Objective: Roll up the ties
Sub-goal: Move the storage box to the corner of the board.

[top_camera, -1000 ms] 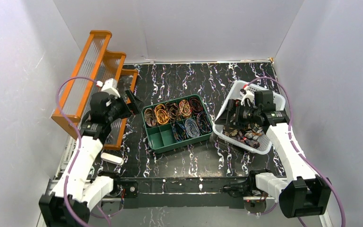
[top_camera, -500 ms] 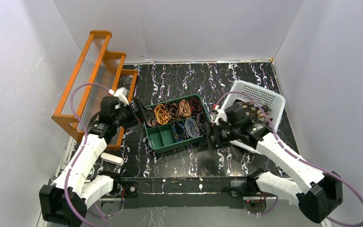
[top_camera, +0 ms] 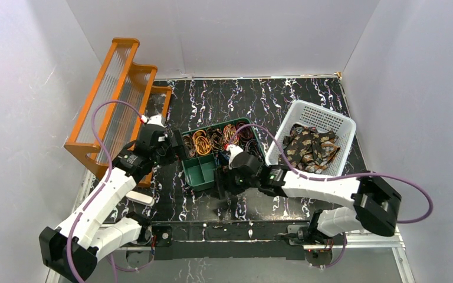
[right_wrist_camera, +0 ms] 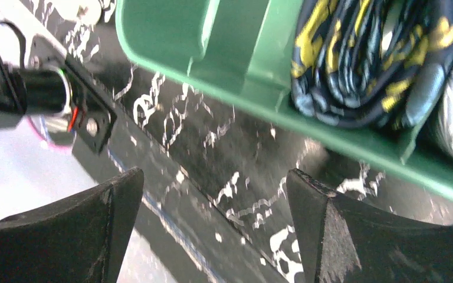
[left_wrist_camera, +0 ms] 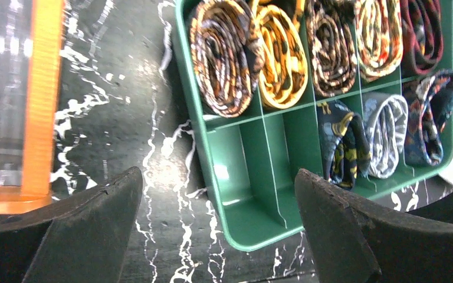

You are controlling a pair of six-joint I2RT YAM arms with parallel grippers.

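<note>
Several rolled ties (top_camera: 215,140) fill most compartments of a green tray (top_camera: 196,184); its two front-left compartments are bare. Loose dark ties with tan patterns (top_camera: 309,147) lie heaped in a white basket (top_camera: 336,121). My left gripper (top_camera: 178,144) is open and empty at the tray's left side. In the left wrist view, the gripper (left_wrist_camera: 218,230) frames the tray's front-left corner (left_wrist_camera: 253,153) and the rolled ties (left_wrist_camera: 224,56). My right gripper (top_camera: 220,187) is open and empty, low over the table just before the tray's front wall (right_wrist_camera: 183,29), near a dark blue and yellow roll (right_wrist_camera: 360,53).
An orange stepped rack (top_camera: 118,88) stands at the left, close to my left arm. It also shows in the left wrist view (left_wrist_camera: 41,100). A small white object (top_camera: 140,197) lies on the table by the left arm. Purple cables loop over both arms.
My right arm has swung from the white basket leftward and down to the front of the green tray, empty. My left gripper has moved lower, by the tray's left side.
</note>
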